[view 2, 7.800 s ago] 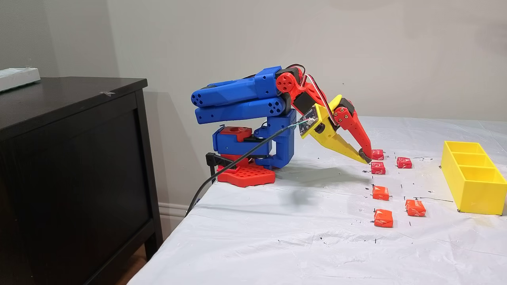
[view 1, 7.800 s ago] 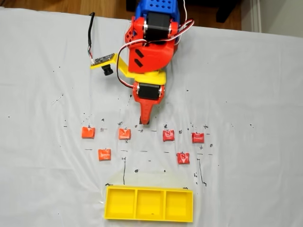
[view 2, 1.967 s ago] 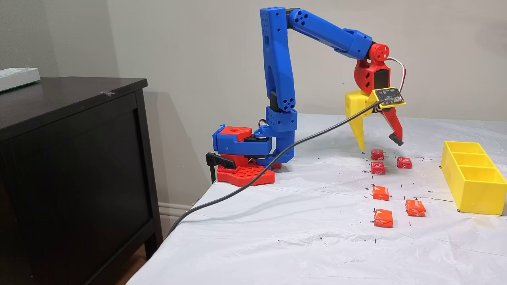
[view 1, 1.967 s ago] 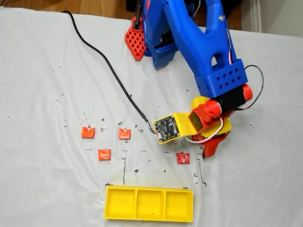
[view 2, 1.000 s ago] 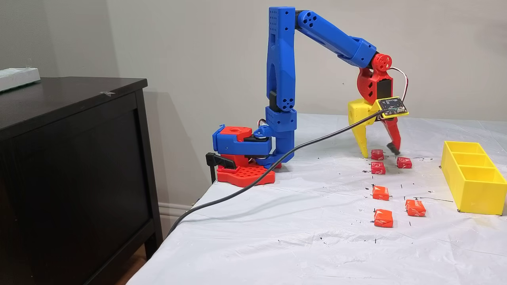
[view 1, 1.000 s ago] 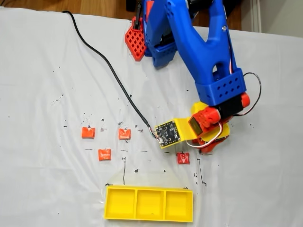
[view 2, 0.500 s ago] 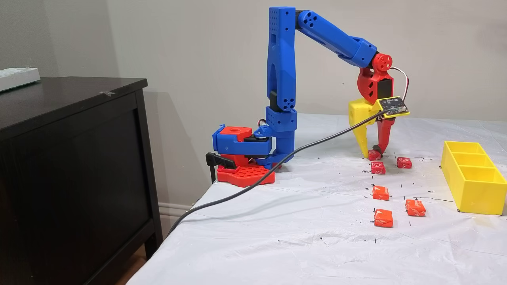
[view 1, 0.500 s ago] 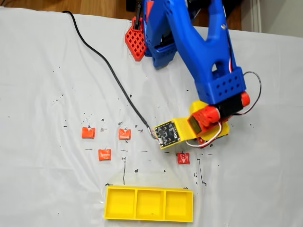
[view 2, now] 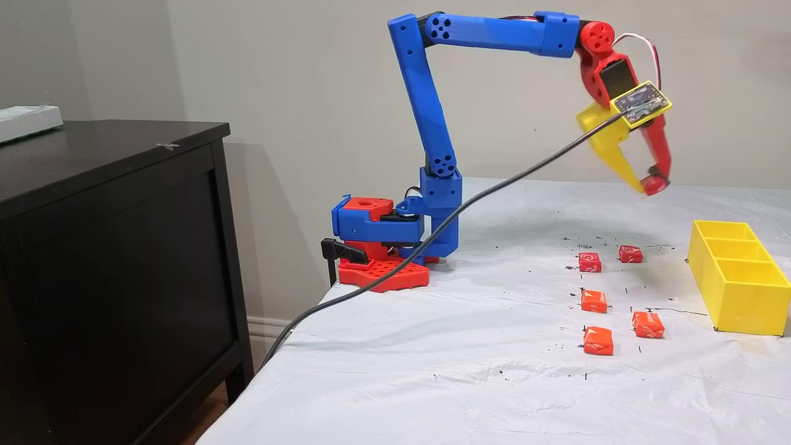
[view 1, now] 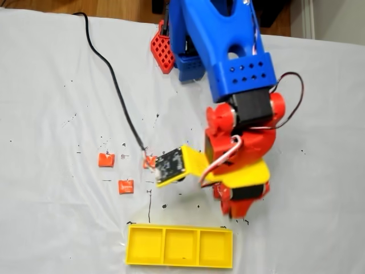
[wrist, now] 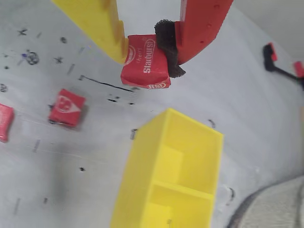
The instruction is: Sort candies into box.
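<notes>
The tool (wrist: 147,54) gripped one candy (wrist: 145,61) above the bench; it should centre over a box (wrist: 190,142) compartment before releasing.

Five candies (view 2: 598,340) on table (view 2: 432,383), box (view 2: 735,290) right, side view

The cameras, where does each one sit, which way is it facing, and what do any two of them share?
Fixed view from above: looks straight down on the white table; blue arm reaches toward the yellow box.
Fixed view from the side: level with the table, showing the whole arm from its base, gripper raised.
Wrist view: looks down between the fingers at the held candy.
All three share the yellow box.
</notes>
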Action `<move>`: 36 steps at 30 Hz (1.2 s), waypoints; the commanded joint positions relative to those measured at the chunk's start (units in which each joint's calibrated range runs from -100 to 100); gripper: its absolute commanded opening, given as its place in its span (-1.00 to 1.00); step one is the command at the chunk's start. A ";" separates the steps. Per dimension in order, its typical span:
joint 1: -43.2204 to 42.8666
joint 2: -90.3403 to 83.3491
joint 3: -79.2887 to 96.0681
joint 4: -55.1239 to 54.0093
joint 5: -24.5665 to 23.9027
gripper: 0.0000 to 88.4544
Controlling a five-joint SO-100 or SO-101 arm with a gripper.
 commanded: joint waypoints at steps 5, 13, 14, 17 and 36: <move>2.85 5.30 -9.79 -9.13 -3.61 -1.00; 3.03 12.17 -13.34 -10.76 -4.59 -1.00; 2.94 12.85 -13.52 -11.09 -4.69 -1.00; 2.67 14.80 -14.52 -11.01 -4.59 -1.00; 1.59 18.62 -16.43 -8.80 -3.32 -0.82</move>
